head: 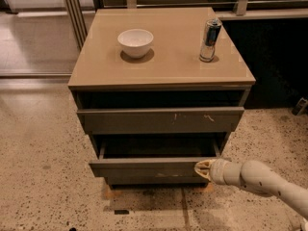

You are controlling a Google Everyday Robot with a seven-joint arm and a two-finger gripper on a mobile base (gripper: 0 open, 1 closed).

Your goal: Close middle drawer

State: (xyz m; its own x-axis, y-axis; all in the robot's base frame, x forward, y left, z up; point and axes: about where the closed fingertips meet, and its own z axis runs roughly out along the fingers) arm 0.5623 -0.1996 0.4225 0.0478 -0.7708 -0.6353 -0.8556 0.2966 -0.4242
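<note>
The middle drawer (144, 167) is a wide grey-brown drawer with a plain front. It stands partly pulled out of the cabinet (168, 64), and its dark shallow box is open to view. Above it sits the similar front with small white scratches (159, 120). My gripper (201, 168) comes in from the lower right on a white arm (260, 179). Its tip is shut and empty, and touches the right end of the middle drawer's front.
A white bowl (135, 42) and a drinks can (210, 40) stand on the cabinet top. A dark wall or unit (279, 61) is to the right. A metal frame (72, 8) stands at the back left. Speckled floor (43, 167) surrounds the cabinet.
</note>
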